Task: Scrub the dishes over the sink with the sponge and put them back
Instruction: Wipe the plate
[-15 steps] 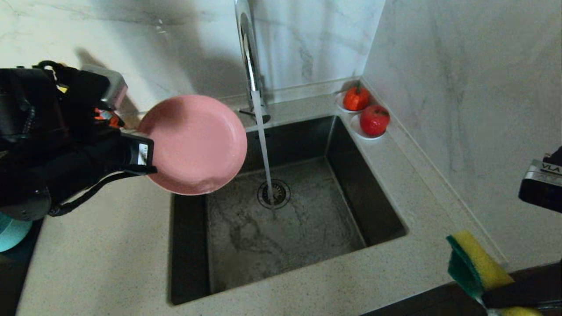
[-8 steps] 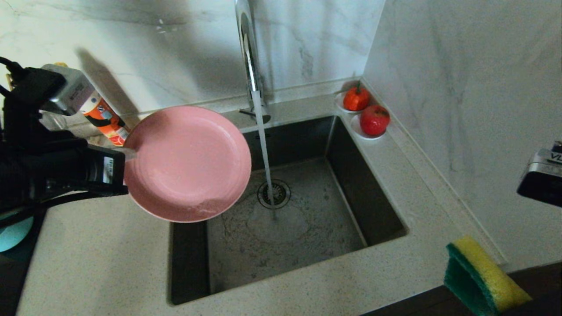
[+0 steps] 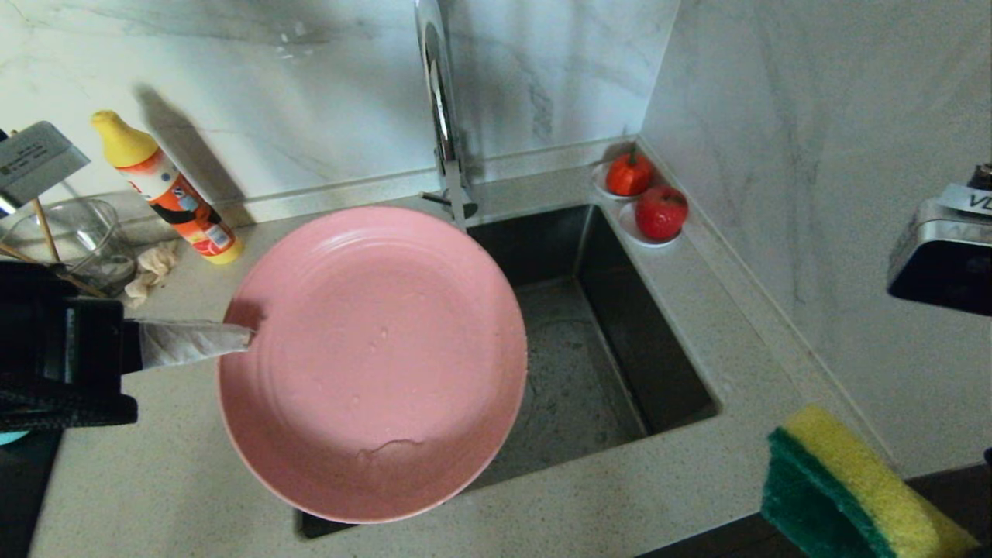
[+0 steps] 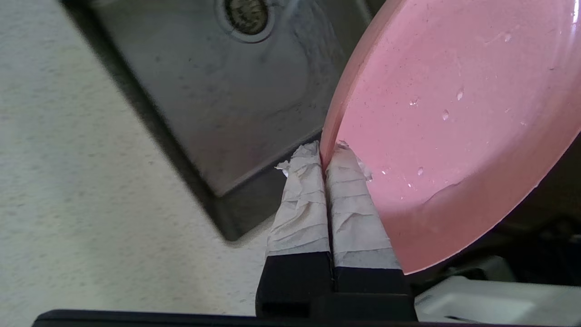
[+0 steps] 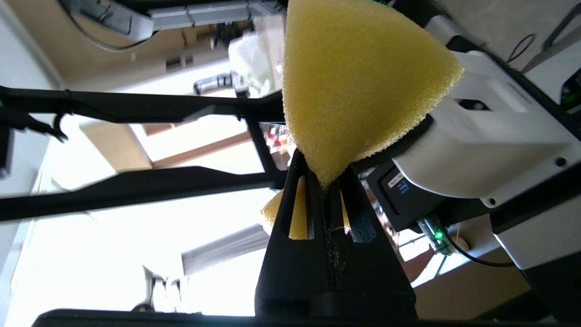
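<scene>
My left gripper is shut on the left rim of the pink plate, one taped finger on each side of the edge. The plate is held face up above the left half of the sink, wet with droplets, and hides the drain in the head view. Water runs from the chrome tap behind the plate's far rim. At the near right corner of the counter, the yellow and green sponge is pinched at its middle by my shut right gripper, and the foam fans out above the fingers.
An orange bottle with a yellow cap, a glass bowl with sticks and a beige rag stand at the back left. Two red fruits on saucers sit at the sink's back right corner. A marble wall rises on the right.
The left arm has come nearer and turned the plate face up, raising it toward the camera so it now covers the drain. The sponge has shifted slightly left and up.
</scene>
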Available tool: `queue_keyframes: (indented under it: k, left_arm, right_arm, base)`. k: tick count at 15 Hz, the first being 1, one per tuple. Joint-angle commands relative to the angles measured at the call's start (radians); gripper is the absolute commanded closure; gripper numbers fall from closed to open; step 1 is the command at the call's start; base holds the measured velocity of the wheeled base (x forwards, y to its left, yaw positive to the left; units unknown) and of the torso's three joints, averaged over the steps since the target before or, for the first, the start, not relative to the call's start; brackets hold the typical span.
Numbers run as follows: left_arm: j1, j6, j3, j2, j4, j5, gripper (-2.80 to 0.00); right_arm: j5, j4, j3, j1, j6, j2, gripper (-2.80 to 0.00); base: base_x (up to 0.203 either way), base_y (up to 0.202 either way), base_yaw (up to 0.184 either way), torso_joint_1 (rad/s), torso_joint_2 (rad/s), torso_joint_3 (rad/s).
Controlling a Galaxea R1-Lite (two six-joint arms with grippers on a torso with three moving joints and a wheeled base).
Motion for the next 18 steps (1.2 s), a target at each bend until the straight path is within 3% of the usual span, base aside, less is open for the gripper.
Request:
queue_keyframes:
  k: [1, 4, 8, 12, 18]
  left_arm:
    - [0.0, 0.005, 0.021, -0.033, -0.003, -0.019, 0.0]
    - [-0.003, 0.017, 0.032, -0.039, -0.004, -0.018, 0.0]
    - [-0.011, 0.112, 0.085, -0.047, -0.021, -0.018, 0.0]
    - [-0.017, 0.101, 0.136, -0.051, -0.118, -0.018, 0.0]
    - [-0.032, 0.103, 0.135, -0.032, -0.169, -0.019, 0.0]
  right_arm:
    - [0.005, 0.006, -0.076, 0.071, 0.003, 0.11, 0.0]
    - [0.004, 0.008, -0.165, 0.126, 0.005, 0.218, 0.0]
    - [-0.005, 0.014, -0.295, 0.198, 0.007, 0.359, 0.0]
    - [-0.01, 0.039, -0.445, 0.25, 0.008, 0.495, 0.0]
    - [-0.012, -0.011, -0.46, 0.277, 0.008, 0.604, 0.0]
  base:
    - [0.0, 0.0, 0.0, 0.0, 0.0, 0.0]
    - [0.0, 0.0, 0.0, 0.0, 0.0, 0.0]
    - [0.0, 0.0, 0.0, 0.0, 0.0, 0.0]
    - [0.0, 0.0, 0.0, 0.0, 0.0, 0.0]
    - [0.0, 0.0, 0.0, 0.0, 0.0, 0.0]
